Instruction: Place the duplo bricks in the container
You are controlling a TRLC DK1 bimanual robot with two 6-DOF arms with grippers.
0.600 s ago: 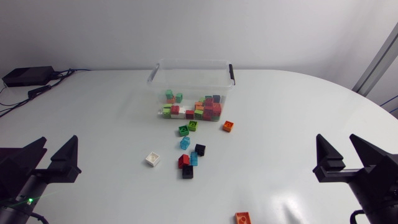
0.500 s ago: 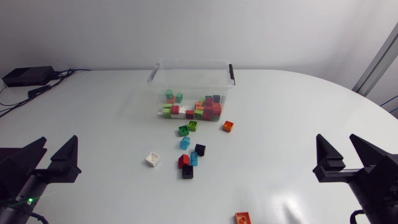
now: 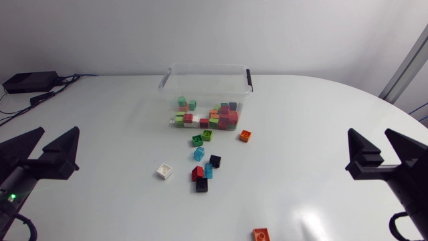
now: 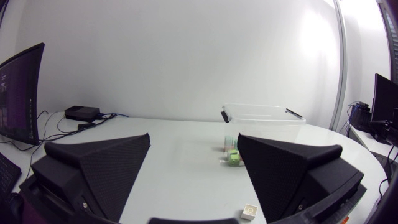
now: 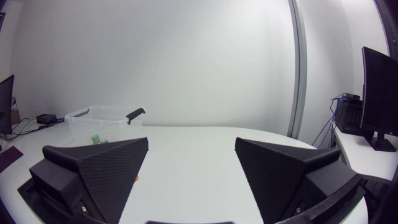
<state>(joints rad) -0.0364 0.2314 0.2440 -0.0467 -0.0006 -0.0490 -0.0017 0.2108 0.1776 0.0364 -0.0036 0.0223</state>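
Left jaws: wide open, nothing in them; they sit at the near left side of the counter [image 3: 100, 134], well apart from every brick
Right jaws: wide open too, holding nothing; they sit at the near right side
Step now: I think it is choosing one loose brick and going to it
Lone orange brick [image 3: 261, 233]: right at the near edge, away from the others; it looks like a good pick for the right arm, since it lies on that side
White brick [image 3: 164, 171]: sits alone a bit left of the bunch; it looks like an easy first pick for the left arm, as nothing crowds it
Middle bunch: a red brick [image 3: 198, 174], a black brick [image 3: 202, 185] and a blue brick [image 3: 208, 169] sit packed close; best to take an outer one first and come straight down, so the jaws do not knock the rest
Green bricks [image 3: 202, 138]: two, just in front of the container; only a short trip
Small orange brick [image 3: 245, 136]: near the container's right front corner
Container [image 3: 207, 66]: clear, open on top, at the far middle, with many bricks inside; lift each brick over the wall, then let go low so it does not bounce out
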